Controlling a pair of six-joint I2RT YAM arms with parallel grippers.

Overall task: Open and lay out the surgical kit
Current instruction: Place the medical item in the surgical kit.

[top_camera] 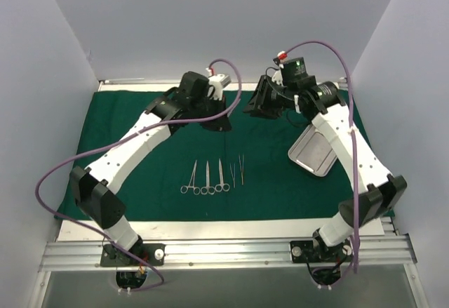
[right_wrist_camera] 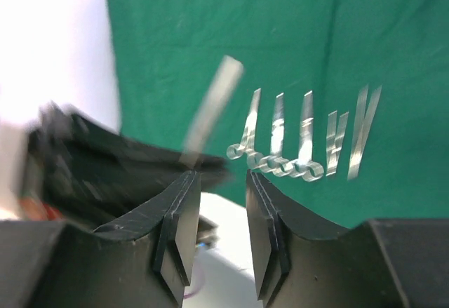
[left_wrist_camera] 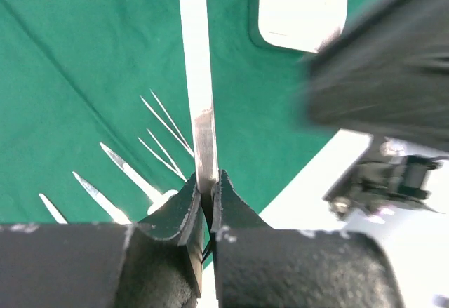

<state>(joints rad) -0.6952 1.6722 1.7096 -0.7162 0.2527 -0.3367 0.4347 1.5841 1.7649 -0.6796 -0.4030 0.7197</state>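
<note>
The dark green drape [top_camera: 126,125] lies spread flat on the table. Three ring-handled instruments [top_camera: 207,179] and two thin tweezers [top_camera: 237,169] lie in a row at its middle. The steel tray [top_camera: 313,151] lies at the right under my right arm. My left gripper [top_camera: 222,122] is shut on a flat silver instrument [left_wrist_camera: 200,76] and holds it above the drape [left_wrist_camera: 70,76]. My right gripper [top_camera: 254,104] is open and empty just to its right. In the right wrist view the open right gripper [right_wrist_camera: 221,178] faces that held instrument [right_wrist_camera: 210,108], which is blurred. The row [right_wrist_camera: 280,146] shows beyond.
White walls close in the left, back and right. A bare white strip of table [top_camera: 231,229] runs in front of the drape, then the metal rail [top_camera: 224,252] with both arm bases. Purple cables loop over both arms. The tray shows overexposed in the left wrist view [left_wrist_camera: 302,6].
</note>
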